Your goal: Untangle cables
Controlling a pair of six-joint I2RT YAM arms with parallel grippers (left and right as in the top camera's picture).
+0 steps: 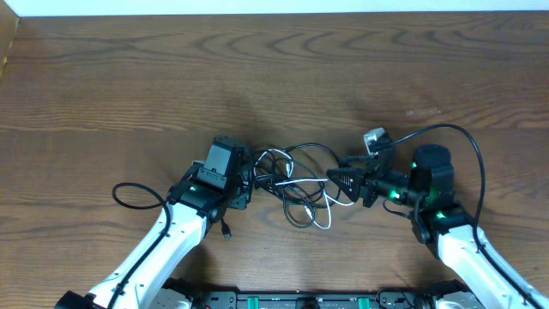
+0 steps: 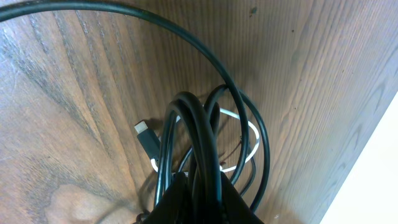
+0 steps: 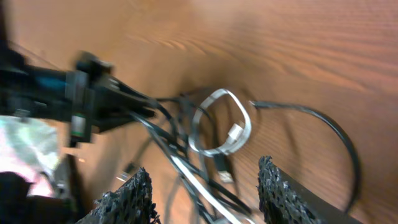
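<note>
The cables (image 1: 296,176) lie bunched in thin black loops at the table's middle, with one white cord (image 1: 324,219) trailing toward the front. My left gripper (image 1: 248,183) meets the bunch's left side. In the left wrist view the left gripper (image 2: 199,198) is shut on several black cable strands (image 2: 194,134), with a small plug (image 2: 144,134) and the white loop (image 2: 252,134) lying beyond. My right gripper (image 1: 334,178) points at the tangle's right side. In the blurred right wrist view the right gripper (image 3: 205,194) stands open, black and white strands (image 3: 186,168) running loose between its fingers (image 3: 134,199).
A black cord loop (image 1: 129,196) lies left of the left arm, and a small plug (image 1: 226,232) rests by that arm's front. The right arm's thick black cable (image 1: 467,142) arcs over its wrist. The table's far edge (image 1: 274,10) runs along the top.
</note>
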